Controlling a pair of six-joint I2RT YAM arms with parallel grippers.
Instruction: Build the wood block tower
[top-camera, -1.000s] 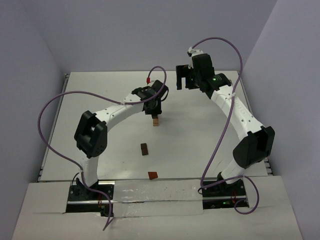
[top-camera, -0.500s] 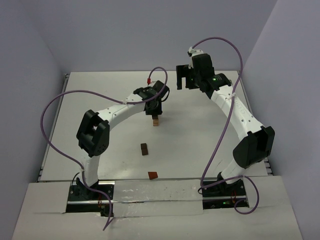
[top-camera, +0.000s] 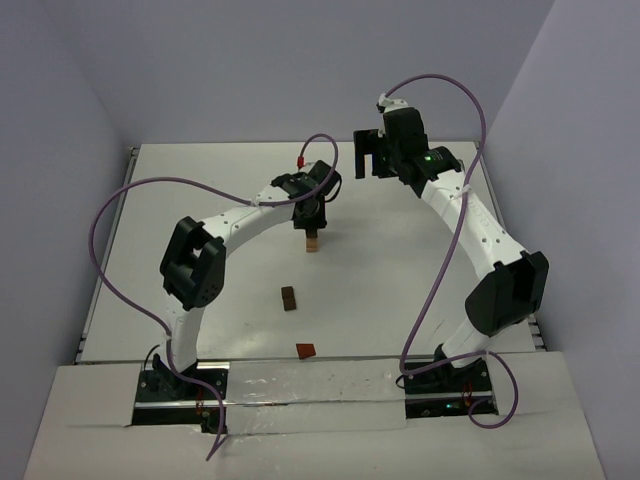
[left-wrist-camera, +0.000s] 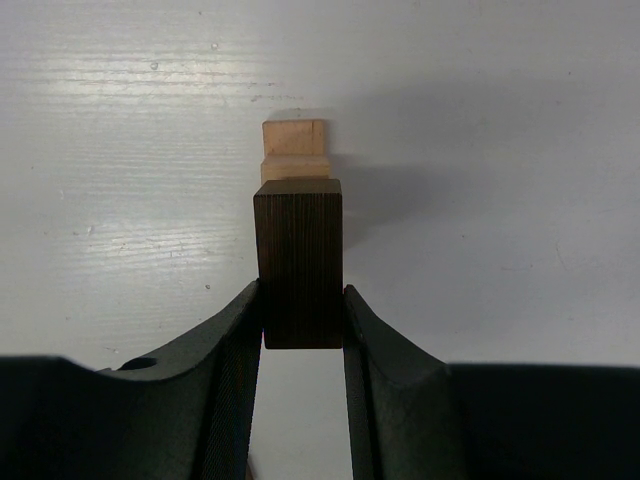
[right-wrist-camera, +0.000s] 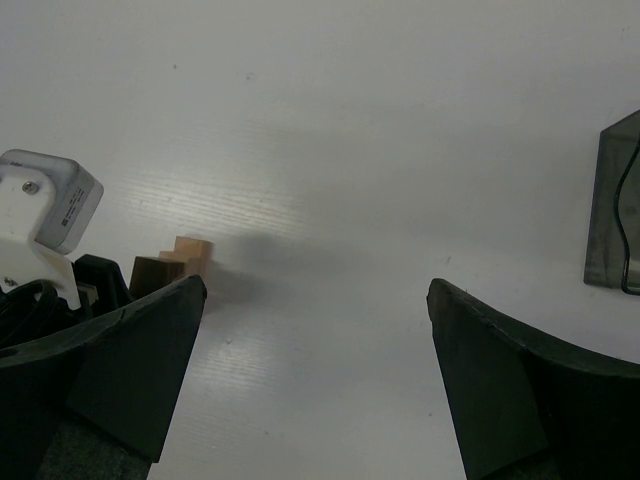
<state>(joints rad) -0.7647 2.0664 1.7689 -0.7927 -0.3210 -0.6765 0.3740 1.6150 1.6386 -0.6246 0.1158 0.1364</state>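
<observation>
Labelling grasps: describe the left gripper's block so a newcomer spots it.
On the table, at the left arm's tip, the left gripper is shut on a dark brown block beside the light tan stack. The other dark brown block and the reddish block lie loose.

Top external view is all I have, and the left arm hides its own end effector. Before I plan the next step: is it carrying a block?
Observer: Yes. In the left wrist view the left end effector is shut on a dark brown block.
Operator: Where is it relative to the tower?
Observer: The wood block tower, tan and slightly stepped, shows just past the block's far edge. I cannot tell whether they touch.
Operator: Is the right side busy?
Observer: No. The right wrist view shows the right end effector open, with nothing between its fingers.
</observation>
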